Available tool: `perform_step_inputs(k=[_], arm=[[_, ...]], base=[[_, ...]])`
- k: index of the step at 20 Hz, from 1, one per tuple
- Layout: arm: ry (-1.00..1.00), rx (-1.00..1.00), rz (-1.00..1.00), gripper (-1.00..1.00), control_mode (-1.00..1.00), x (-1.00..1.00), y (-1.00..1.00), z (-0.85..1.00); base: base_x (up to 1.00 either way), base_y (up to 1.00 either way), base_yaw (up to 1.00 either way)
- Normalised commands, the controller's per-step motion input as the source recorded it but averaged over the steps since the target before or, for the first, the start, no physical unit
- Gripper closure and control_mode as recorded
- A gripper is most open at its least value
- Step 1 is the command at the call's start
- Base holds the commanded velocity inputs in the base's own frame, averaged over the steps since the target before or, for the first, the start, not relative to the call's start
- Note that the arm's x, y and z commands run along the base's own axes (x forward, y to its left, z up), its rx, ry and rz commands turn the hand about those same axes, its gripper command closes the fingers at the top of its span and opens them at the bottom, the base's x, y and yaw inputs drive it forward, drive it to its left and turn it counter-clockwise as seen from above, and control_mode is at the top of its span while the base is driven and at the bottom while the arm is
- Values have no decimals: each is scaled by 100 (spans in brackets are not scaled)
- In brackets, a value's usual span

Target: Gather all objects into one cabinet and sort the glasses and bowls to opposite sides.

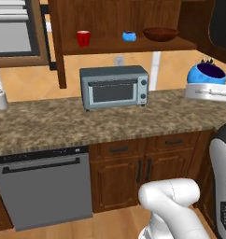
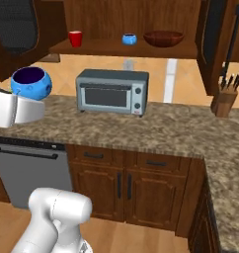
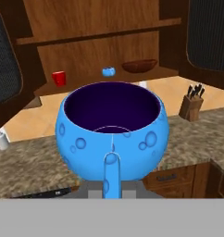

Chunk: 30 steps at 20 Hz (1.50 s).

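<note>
On the cabinet shelf (image 1: 110,46) sit a red mug (image 1: 83,38), a small blue cup (image 1: 129,36) and the brown bowl (image 1: 160,33); my claw (image 1: 209,91) grips a second blue cup (image 1: 207,74).

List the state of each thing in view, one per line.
Hand: shut on the held cup.
Held cup: upright, lifted above the counter.
Shelf cup: upright on the cabinet shelf.
Mug: upright at shelf's left.
Bowl: upright at shelf's right.
Toaster oven: door closed.
</note>
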Motion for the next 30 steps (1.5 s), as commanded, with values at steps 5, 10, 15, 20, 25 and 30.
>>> perform_step_inputs(k=[5,10,15,20,25,30], arm=[[0,0,0,100,100,0,0,0],[0,0,0,100,100,0,0,0],[0,0,0,100,100,0,0,0],[0,0,0,100,100,0,0,0],[0,0,0,100,100,0,0,0],[0,0,0,100,100,0,0,0]], base=[[91,2,-4],[61,2,0],[23,9,0],[52,21,1],[87,16,4],[72,21,5]])
